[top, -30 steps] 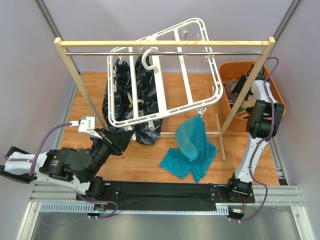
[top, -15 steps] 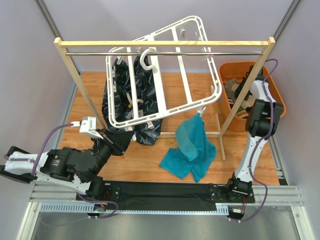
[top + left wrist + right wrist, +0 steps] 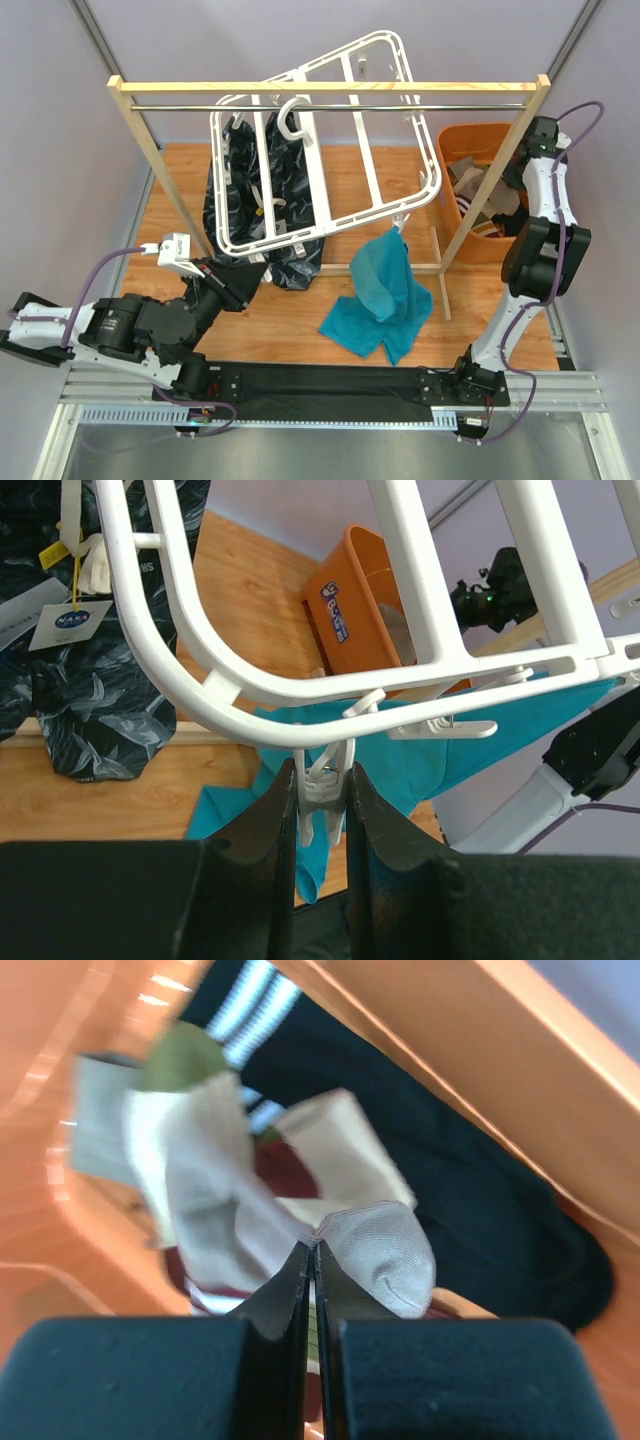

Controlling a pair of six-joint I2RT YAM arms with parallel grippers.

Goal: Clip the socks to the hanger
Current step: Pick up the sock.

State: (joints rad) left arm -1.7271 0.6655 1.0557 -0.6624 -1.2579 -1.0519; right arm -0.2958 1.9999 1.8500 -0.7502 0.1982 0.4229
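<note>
Left jaws, partly closed, pinch a hanger point(image 3: 400, 530) clip point(image 3: 322, 798); right jaws, shut, seemingly nip a beige sock point(image 3: 385, 1250) in the orange bin point(image 3: 470, 128) at 2 o'clock

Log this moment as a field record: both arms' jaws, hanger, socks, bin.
left jaws: closed on a white clip under the hanger frame
right jaws: shut on a beige sock at the orange bin
hanger pose: tilted, hooked on the metal rail
teal cloth: hangs from a hanger clip, lower part bunched on the table
bin contents: black sock also inside
</note>
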